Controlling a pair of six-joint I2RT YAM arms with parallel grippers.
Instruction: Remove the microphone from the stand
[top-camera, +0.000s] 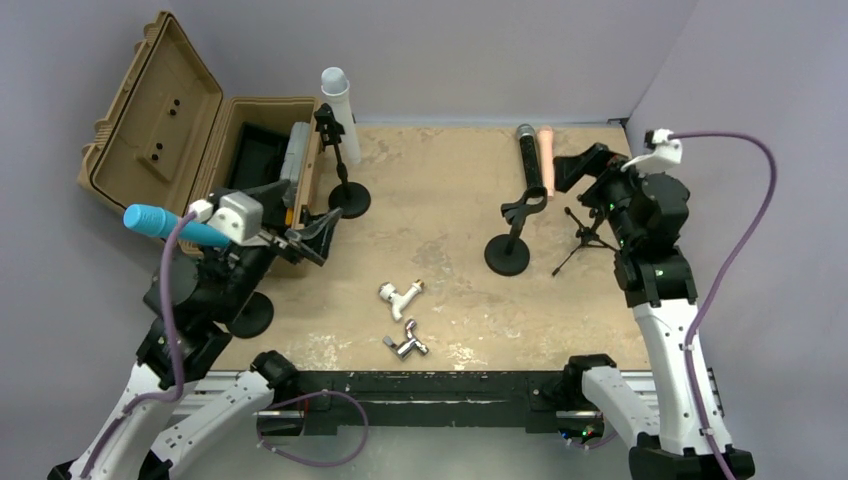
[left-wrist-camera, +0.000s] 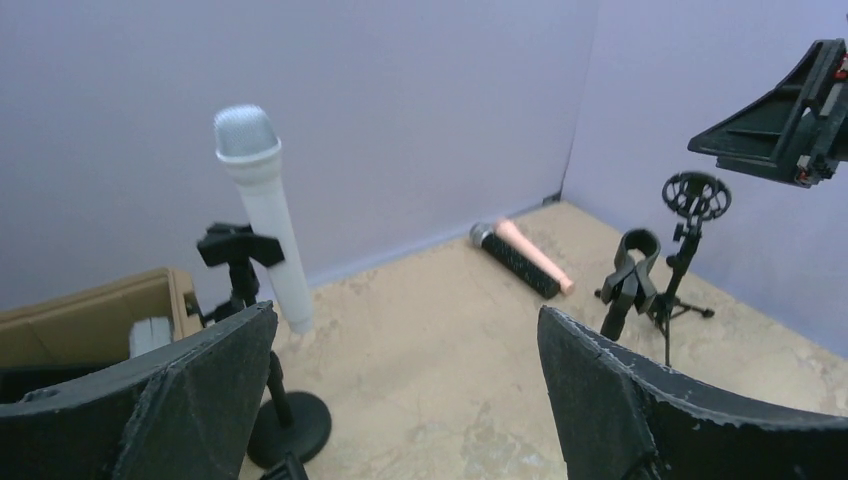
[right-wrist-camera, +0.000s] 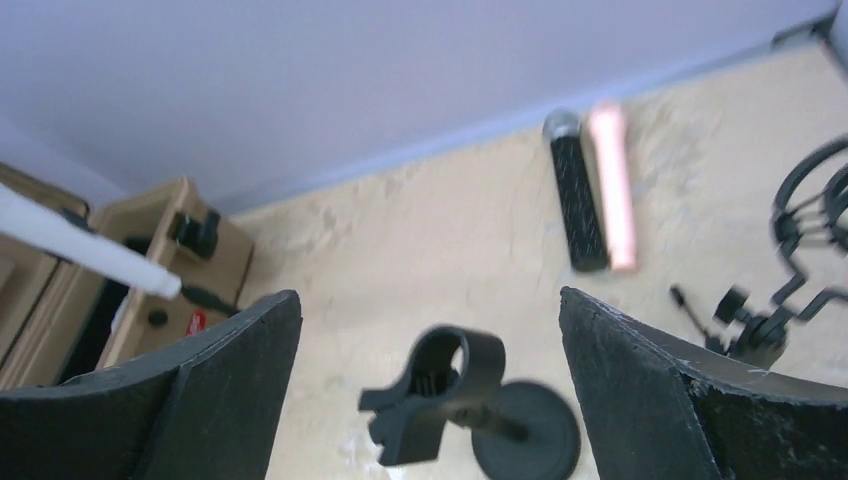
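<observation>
Standing near the back left of the surface (top-camera: 440, 180), the white microphone (top-camera: 338, 115) sits in the clip of a black round-based stand (top-camera: 349, 200), head up and leaning a little. It is just beside the open tan case (top-camera: 150, 110).

The left hand (top-camera: 312, 238) hangs in front of that case with its fingers spread wide and nothing between them. Its wrist view looks across at the microphone and stand, which it does not touch. The right hand (top-camera: 580, 165) is raised at the right side, also wide open and holding nothing, above a small tripod (top-camera: 585, 235).

A second round-based stand (top-camera: 508, 250) with a bare clip is left of the tripod. A black microphone (top-camera: 527, 160) and a pink one (top-camera: 547, 160) lie side by side at the back. A blue microphone (top-camera: 160, 223) shows by the left arm, and two small pipe fittings (top-camera: 400, 295) lie near the front.
</observation>
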